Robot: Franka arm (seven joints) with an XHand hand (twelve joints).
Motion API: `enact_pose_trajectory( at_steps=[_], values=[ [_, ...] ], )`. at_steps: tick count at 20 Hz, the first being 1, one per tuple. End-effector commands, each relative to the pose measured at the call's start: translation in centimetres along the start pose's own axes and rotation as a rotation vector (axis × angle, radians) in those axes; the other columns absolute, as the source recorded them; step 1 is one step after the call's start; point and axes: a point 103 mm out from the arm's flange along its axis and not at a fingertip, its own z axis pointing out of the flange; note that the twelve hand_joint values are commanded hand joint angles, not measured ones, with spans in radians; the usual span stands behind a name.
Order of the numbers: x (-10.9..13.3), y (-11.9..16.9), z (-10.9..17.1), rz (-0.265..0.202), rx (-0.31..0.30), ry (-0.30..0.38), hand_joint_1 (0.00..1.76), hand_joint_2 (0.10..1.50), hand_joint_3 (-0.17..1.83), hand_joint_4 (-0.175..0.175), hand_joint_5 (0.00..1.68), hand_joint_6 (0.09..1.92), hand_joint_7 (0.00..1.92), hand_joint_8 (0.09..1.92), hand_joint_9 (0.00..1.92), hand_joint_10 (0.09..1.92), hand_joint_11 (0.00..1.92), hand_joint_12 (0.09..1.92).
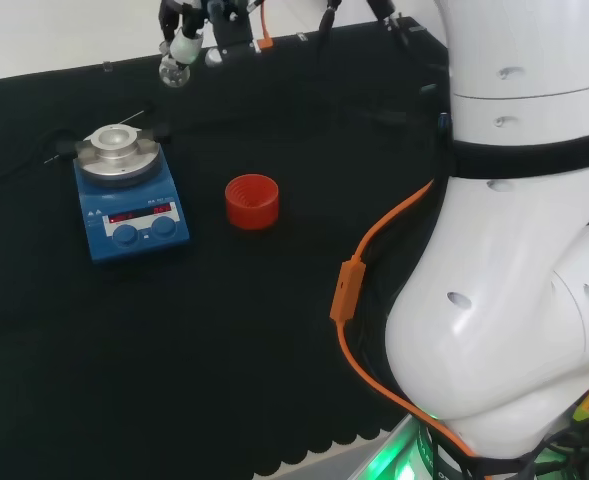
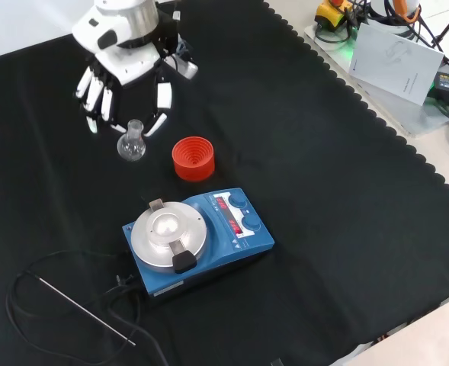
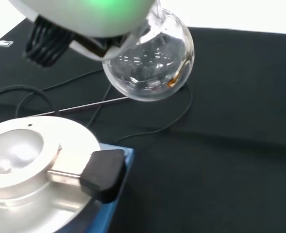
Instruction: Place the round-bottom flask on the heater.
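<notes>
The round-bottom flask (image 2: 131, 145) is clear glass and hangs neck up from my hand (image 2: 125, 57), whose fingers curl round its neck. It is off the cloth, behind and to the left of the heater (image 2: 209, 236) in the front view. In the head view the flask (image 1: 174, 70) and hand (image 1: 186, 42) are at the top, beyond the heater (image 1: 129, 195). The blue heater carries a silver bowl-shaped top (image 2: 168, 231). Close up in the wrist view, the flask's bulb (image 3: 150, 63) hangs beside that silver top (image 3: 21, 160), under the hand (image 3: 84, 14).
A red ribbed ring stand (image 2: 193, 158) sits on the cloth between hand and heater. A thin metal probe (image 2: 87, 313) with its black cable lies in front of the heater. A black knob (image 3: 104, 172) sticks out from the heater's top. Papers (image 2: 396, 53) lie beyond the cloth's scalloped edge.
</notes>
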Motion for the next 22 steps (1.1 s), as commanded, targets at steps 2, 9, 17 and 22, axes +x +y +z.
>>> enact_pose_trajectory(
  at_steps=[2, 9, 17, 22],
  values=[
    [3.4, 1.8, 1.9, -0.062, 0.059, -0.002, 1.14, 0.54, 0.96, 0.064, 1.19, 0.96, 0.66, 0.56, 0.86, 0.45, 0.57, 1.18],
    [4.8, 2.7, 3.1, -0.086, 0.082, -0.002, 1.14, 0.54, 0.96, 0.067, 1.19, 0.96, 0.66, 0.56, 0.86, 0.45, 0.57, 1.18],
    [6.0, 2.8, 3.6, -0.102, 0.09, -0.005, 1.14, 0.54, 0.96, 0.071, 1.19, 0.96, 0.66, 0.56, 0.86, 0.45, 0.57, 1.19],
    [6.4, 3.0, 4.2, -0.109, 0.104, 0.004, 1.14, 0.54, 0.97, 0.072, 1.19, 0.96, 0.66, 0.56, 0.86, 0.45, 0.57, 1.19]
  ],
)
